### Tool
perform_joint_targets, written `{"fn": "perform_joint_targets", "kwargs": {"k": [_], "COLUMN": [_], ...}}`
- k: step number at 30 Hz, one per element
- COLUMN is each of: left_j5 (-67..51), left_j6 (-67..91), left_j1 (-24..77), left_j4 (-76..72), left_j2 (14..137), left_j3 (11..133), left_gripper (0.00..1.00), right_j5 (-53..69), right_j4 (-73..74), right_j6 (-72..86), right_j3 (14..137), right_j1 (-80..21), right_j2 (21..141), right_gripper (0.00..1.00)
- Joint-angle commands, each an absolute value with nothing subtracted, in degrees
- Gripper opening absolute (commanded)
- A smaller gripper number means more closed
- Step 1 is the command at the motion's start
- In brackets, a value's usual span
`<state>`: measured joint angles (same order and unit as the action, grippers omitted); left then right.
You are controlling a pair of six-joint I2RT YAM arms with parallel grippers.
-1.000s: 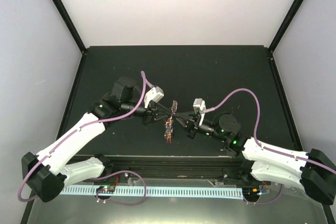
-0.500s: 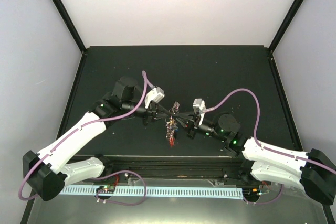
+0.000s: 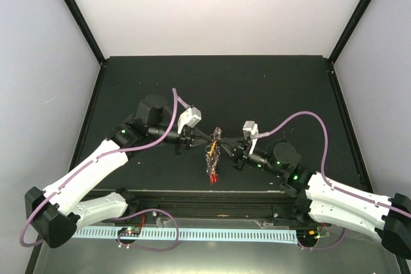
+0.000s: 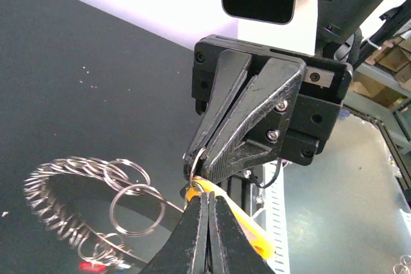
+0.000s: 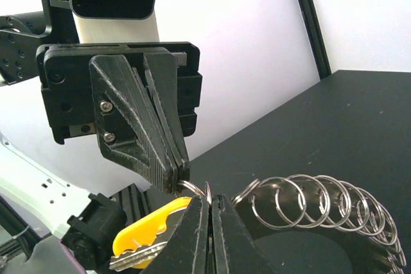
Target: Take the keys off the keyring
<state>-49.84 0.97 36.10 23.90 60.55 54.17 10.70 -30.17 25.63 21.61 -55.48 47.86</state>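
In the top view my left gripper (image 3: 211, 137) and right gripper (image 3: 222, 141) meet tip to tip above the table, and the keys (image 3: 212, 166) hang in a bunch below them. In the left wrist view my left gripper (image 4: 207, 194) is shut on a small ring at the head of a yellow-headed key (image 4: 253, 237). In the right wrist view my right gripper (image 5: 210, 199) is shut on the neighbouring small ring (image 5: 207, 190). The keyring's chain of linked rings (image 5: 321, 200) trails off to the side. Most of the keys are out of both wrist views.
The black table (image 3: 270, 88) is walled by pale panels. A black rail and a white perforated strip (image 3: 212, 234) run along the near edge, by the arm bases. Purple cables (image 3: 308, 120) loop over both arms.
The right gripper and the bunch have shifted slightly right. The keys now hang lower and straighter. The right arm's elbow has swung down and to the right.
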Motion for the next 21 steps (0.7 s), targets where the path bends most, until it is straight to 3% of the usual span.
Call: {"fn": "perform_joint_targets", "kwargs": {"k": [1,21], "left_j5": [-52.6,-52.7], "left_j6": [0.1,0.3], "left_j1": [35.9,35.9], "left_j4": [22.8,18.2], "left_j2": [58.1,51.9], "left_j3": [54.4,52.3], "left_gripper": [0.02,0.02], "right_j5": [5.7,14.4], "right_j4": [-27.6,-28.6], "right_j6": [28.2,35.6], "right_j3": [24.3,24.7], "right_j1": [-54.8,-54.3], "right_j2": [46.0,51.5], "right_gripper": [0.01,0.01]}}
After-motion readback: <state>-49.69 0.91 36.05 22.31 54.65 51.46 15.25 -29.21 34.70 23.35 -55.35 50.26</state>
